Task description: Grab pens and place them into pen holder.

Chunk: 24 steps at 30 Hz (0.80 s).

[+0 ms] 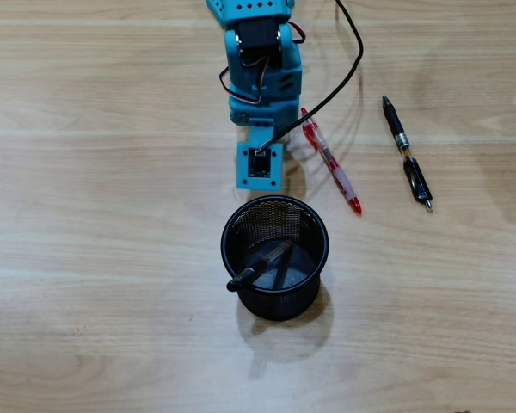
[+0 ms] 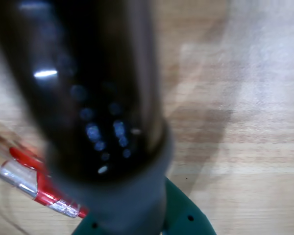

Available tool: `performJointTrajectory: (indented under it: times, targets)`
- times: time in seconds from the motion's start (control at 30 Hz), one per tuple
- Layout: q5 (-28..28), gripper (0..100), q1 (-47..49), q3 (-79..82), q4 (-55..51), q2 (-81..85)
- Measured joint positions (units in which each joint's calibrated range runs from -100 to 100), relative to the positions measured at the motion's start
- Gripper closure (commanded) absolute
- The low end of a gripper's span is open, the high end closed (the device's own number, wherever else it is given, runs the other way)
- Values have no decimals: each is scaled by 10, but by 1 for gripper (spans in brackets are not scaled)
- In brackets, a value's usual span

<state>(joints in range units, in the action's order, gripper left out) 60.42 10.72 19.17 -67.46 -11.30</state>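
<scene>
In the wrist view a black pen (image 2: 98,98) with a grey grip fills the frame, blurred and very close. It stands up out of my gripper (image 2: 147,223), which is shut on it. One teal finger (image 2: 188,220) shows beside it. In the overhead view the jaws are hidden under the teal wrist block (image 1: 259,163), just behind the pen holder (image 1: 314,225). This black mesh cup holds one dark pen (image 1: 260,267), leaning over its front-left rim. A red pen (image 1: 331,161) (image 2: 34,181) lies on the table to the right of the wrist. Another black pen (image 1: 406,153) lies further right.
The wooden table (image 1: 95,258) spreads around the cup. A black cable (image 1: 348,73) loops from the arm over the top end of the red pen. The arm's body (image 1: 258,52) stands at the top centre.
</scene>
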Motion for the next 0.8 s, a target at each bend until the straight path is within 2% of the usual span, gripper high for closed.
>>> performJointTrajectory:
  times: [0.43,0.8]
  targets:
    - [0,98,-1,-2,-1,90]
    - [-19,98,0,-94,-1,94]
